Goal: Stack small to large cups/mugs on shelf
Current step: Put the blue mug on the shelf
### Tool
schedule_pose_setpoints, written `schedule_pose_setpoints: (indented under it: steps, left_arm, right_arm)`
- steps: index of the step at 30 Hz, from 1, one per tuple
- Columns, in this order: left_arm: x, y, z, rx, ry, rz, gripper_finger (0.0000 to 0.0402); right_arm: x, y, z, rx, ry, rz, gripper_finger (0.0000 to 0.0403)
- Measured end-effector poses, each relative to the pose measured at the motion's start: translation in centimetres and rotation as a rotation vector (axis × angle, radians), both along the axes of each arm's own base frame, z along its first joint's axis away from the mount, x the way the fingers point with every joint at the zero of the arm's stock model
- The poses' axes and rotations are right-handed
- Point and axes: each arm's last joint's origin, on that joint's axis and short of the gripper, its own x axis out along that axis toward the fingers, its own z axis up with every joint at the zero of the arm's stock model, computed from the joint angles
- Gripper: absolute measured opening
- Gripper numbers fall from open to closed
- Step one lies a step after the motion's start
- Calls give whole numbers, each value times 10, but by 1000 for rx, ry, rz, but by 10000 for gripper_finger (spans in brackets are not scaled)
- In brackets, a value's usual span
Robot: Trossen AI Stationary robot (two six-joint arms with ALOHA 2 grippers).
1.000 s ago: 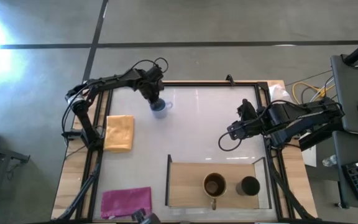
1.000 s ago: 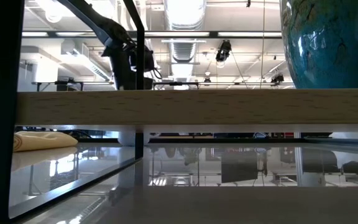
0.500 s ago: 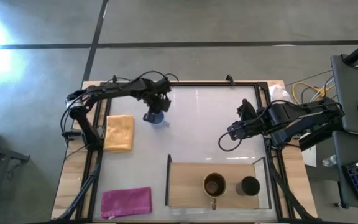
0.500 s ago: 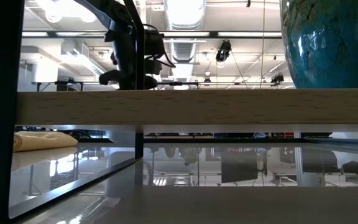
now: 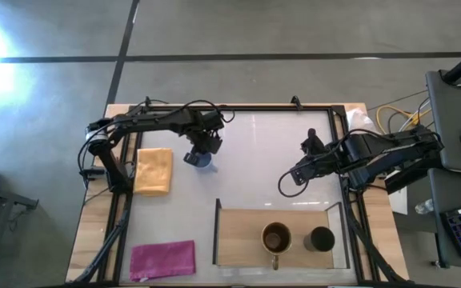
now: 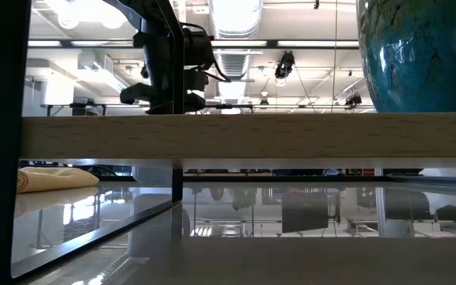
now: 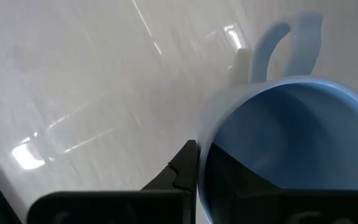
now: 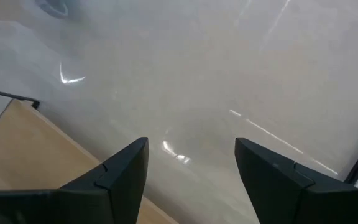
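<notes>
My left gripper [image 5: 202, 150] is over the table's left middle, shut on the light blue mug [image 5: 206, 160]. In the left wrist view the mug [image 7: 278, 137] shows its open mouth, with its handle [image 7: 284, 43] about a quarter turn round from the fingers. The light wooden shelf board [image 5: 238, 240] lies at the near edge. On it stand the brown mug [image 5: 275, 238] and the black cup [image 5: 321, 238]. My right gripper [image 5: 286, 181] hangs open right of centre, over bare table beyond the shelf's far edge [image 8: 17, 162]. My left gripper pinches the light blue mug's wall at the rim [image 7: 199, 134], about a quarter turn round from the handle. One finger [image 7: 188, 168] is outside the wall and the other [image 7: 241, 186] inside the hollow. The fingers come from above. Whether the base rests on the table does not show.
A yellow cloth [image 5: 154, 170] lies by the left edge and a pink cloth [image 5: 162, 258] at the near left corner. Thin dark uprights [image 5: 217, 232] frame the shelf. In the low view the board [image 6: 252, 138] crosses the picture, with a teal glazed body [image 6: 418, 47] standing on it.
My left gripper has carried the light blue mug from near the far edge toward the near edge and a little rightward, turning about as it went. The mug has moved with it, still in the hold.
</notes>
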Motion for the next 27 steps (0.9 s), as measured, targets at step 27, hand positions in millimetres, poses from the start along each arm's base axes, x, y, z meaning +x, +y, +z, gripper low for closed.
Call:
schedule_pose_setpoints:
  steps: [27]
  left_arm:
    - [7,5,6,105,-86,174,111]
  right_arm:
    - [1,0,0,-2,-9,-1,233]
